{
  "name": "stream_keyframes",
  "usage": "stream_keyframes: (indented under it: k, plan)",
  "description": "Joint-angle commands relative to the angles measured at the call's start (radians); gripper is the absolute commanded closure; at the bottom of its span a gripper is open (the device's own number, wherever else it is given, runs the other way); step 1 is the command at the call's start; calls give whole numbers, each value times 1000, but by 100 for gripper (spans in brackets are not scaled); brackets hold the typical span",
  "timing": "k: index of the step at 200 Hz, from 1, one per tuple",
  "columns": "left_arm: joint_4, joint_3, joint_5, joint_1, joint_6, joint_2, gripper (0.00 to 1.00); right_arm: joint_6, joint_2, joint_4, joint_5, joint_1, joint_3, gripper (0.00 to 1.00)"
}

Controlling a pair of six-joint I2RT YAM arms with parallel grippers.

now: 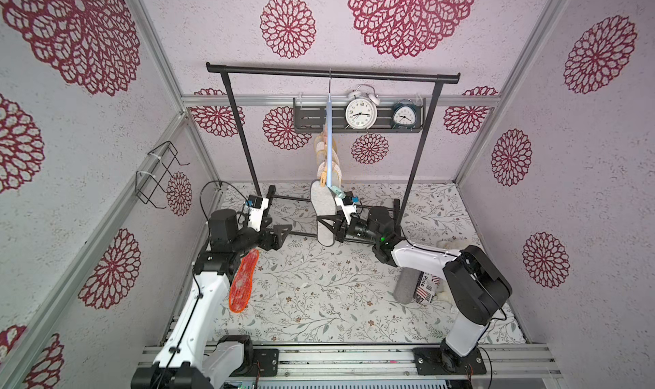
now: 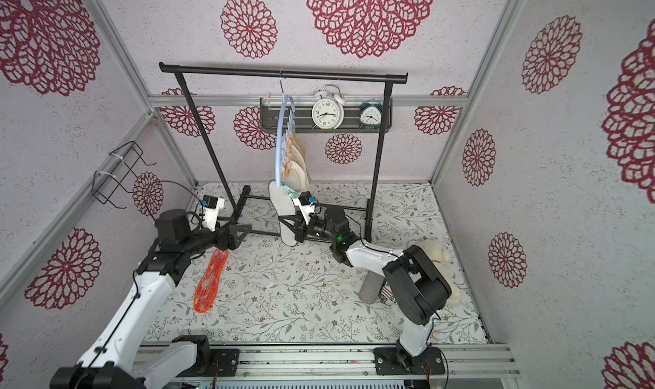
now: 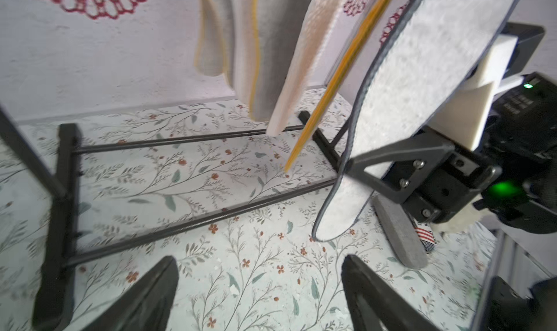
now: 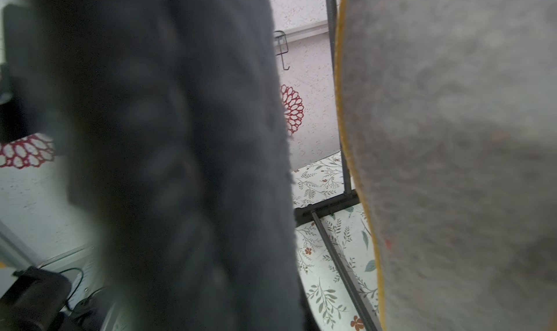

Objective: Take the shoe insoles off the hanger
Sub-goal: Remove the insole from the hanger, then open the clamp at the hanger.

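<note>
The pale blue hanger [image 1: 330, 139] [image 2: 280, 146] hangs by its hook from the black rack bar. Several yellow-edged shoe insoles [image 1: 328, 153] [image 2: 299, 164] [image 3: 271, 58] dangle from its pins. Nearest the front, a light grey insole with a dark rim [image 1: 322, 213] [image 2: 283, 210] [image 3: 416, 103] hangs with a mint pin [image 1: 335, 190] at its top end. My right gripper [image 1: 328, 224] [image 2: 289, 224] is shut on its lower half. Its dark fuzzy face [image 4: 180, 163] covers about the left half of the right wrist view and hides the jaws. My left gripper [image 1: 280, 236] [image 2: 241, 233] [image 3: 259, 263] stands open and empty, left of that insole. An orange gel insole [image 1: 244, 281] [image 2: 211, 281] lies on the table under the left arm.
The black rack's base rails [image 3: 187, 139] cross the table under the hanger. A wall shelf [image 1: 359, 128] holds two alarm clocks. A grey felt roll [image 1: 406, 284] and a flag-printed item lie by the right arm. A fluffy white thing [image 2: 434, 252] lies behind the right arm. A wire bracket [image 1: 156, 174] is on the left wall.
</note>
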Motion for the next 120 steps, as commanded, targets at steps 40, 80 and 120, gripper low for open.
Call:
stream_keyframes:
  k: [40,80,120]
  plan:
    - [59,446,308,-83,4,227,14,38,-54,28,-136,-21,8,100]
    - [6,590,385,-139,24,336,17,82,-38,57,-188,-33,23,100]
    - [10,678,427,-167,14,439,22,117,-23,56,-270,-36,47,100]
